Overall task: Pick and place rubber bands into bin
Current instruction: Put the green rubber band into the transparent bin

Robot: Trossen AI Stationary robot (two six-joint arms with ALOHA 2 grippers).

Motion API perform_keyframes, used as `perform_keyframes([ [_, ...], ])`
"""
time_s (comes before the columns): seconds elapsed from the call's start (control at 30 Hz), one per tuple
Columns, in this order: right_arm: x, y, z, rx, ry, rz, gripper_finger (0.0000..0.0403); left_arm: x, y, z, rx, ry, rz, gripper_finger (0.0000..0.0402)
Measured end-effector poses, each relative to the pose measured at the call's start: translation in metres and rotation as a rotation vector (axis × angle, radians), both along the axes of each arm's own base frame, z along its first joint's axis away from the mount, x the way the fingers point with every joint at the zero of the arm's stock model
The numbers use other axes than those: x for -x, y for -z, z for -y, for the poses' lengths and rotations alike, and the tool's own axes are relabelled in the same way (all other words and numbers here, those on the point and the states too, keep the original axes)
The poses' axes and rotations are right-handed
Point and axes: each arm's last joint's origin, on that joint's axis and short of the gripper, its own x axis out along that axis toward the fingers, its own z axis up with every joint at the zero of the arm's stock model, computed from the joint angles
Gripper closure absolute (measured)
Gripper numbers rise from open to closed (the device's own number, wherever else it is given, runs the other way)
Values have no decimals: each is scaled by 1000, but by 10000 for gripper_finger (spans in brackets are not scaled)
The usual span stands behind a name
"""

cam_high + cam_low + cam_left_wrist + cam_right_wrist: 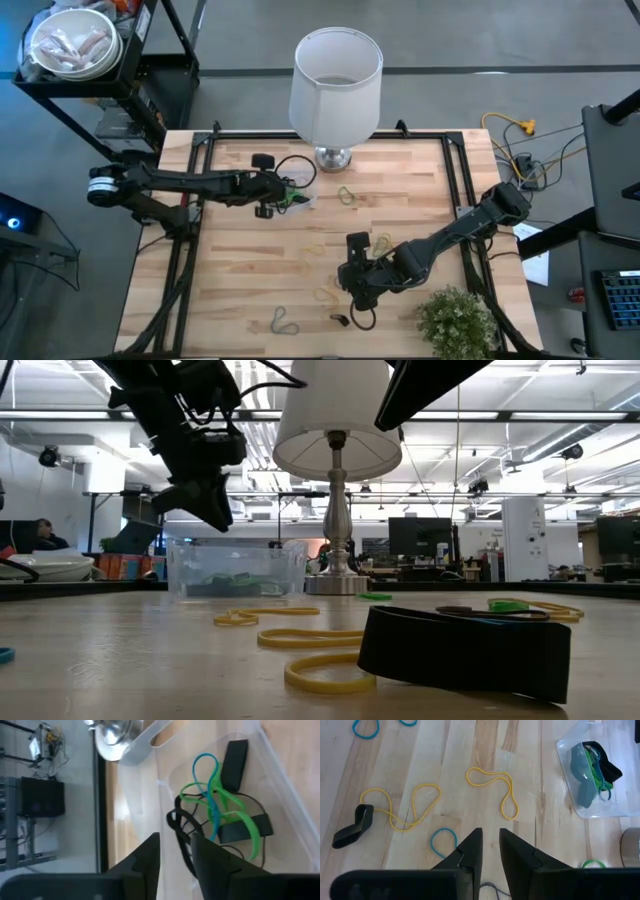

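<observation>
The clear bin point(297, 197) stands on the table in front of the lamp's base and holds green, blue and black rubber bands point(220, 805). My left gripper point(176, 852) hovers just above the bin's rim point(235, 545), fingers pointing down, open by a narrow gap. A thin black band point(179, 827) shows in that gap. My right gripper point(491, 842) hovers nearly shut over the table's near middle point(352, 272). Loose yellow bands point(492, 787) and a blue one lie flat on the wood, and a wide black one stands on its edge. My left gripper stands over the thin black band point(186, 857), which runs through the gap between the fingers down into the bin. I cannot tell whether either finger touches it.
A white lamp point(337, 75) stands at the table's far middle, its metal base point(333, 157) right behind the bin. A small green plant point(455, 320) sits at the near right corner. Black frame rails point(455, 170) run along the table's sides. More bands point(285, 322) lie near the front edge.
</observation>
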Motion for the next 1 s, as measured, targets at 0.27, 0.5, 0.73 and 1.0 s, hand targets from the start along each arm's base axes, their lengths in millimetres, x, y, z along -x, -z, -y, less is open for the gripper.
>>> perform_keyframes([
  [0.27,1,1,0,2,0,-5,343,5,-13,7,6,-10,67,293],
  [0.5,1,3,0,4,0,-7,346,13,-29,21,16,29,145,292],
  [0.73,4,11,2,0,24,-27,346,21,-38,45,186,136,249,292],
  [1.0,11,29,6,-2,73,-71,346,26,-28,74,411,241,250,292],
])
